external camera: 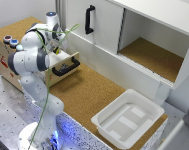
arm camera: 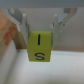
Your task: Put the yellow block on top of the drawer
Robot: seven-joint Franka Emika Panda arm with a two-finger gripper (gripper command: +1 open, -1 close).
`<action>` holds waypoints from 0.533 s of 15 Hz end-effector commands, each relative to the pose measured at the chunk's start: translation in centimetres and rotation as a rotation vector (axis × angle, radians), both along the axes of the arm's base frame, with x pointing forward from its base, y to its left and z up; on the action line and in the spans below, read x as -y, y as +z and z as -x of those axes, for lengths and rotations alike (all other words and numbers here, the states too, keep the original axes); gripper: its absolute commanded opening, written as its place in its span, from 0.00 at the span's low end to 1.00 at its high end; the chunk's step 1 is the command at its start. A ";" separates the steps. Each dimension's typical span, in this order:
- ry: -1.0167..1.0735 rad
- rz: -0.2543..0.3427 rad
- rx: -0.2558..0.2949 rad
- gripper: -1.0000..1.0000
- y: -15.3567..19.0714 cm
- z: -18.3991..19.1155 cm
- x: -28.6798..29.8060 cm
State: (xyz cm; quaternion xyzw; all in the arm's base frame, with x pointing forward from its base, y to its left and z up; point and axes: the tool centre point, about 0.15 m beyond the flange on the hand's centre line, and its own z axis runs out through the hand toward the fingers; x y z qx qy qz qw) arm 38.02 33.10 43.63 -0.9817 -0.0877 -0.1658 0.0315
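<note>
Yellow block [arm camera: 40, 47], the single one in view, sits pinched between the two fingers [arm camera: 22, 27] in the wrist view, its flat sides pressed by the pads on either side and its lower part hanging below the fingertips. Its facing side carries black marks that read roughly as "I" above "S", though the picture is too blurred to be sure. Below the block lies a pale surface, well under it.

In the exterior view the arm bends over the small wooden cabinet [external camera: 6, 55], and the hand itself is mostly hidden behind the arm's own links, so the block shows there only as a small yellow patch. One drawer [external camera: 64, 62] with a black curved handle [external camera: 66, 67] stands pulled out just beside the arm. Three small round things [external camera: 10, 40] rest on the cabinet's cork top. On the table [external camera: 79, 95] sits one white tub [external camera: 128, 119], well apart from the fingers. One large white cabinet [external camera: 101, 22] with a vertical black handle [external camera: 89, 19] stands behind.
</note>
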 end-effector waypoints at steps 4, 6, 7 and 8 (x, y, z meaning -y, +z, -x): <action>0.487 0.040 -0.040 0.00 4.8 0.0 -8.2; 0.691 0.070 -0.100 0.00 5.2 0.0 -11.2; 0.760 0.092 -0.109 0.00 5.3 0.1 -12.2; 0.853 0.119 -0.128 0.00 5.2 0.4 -13.4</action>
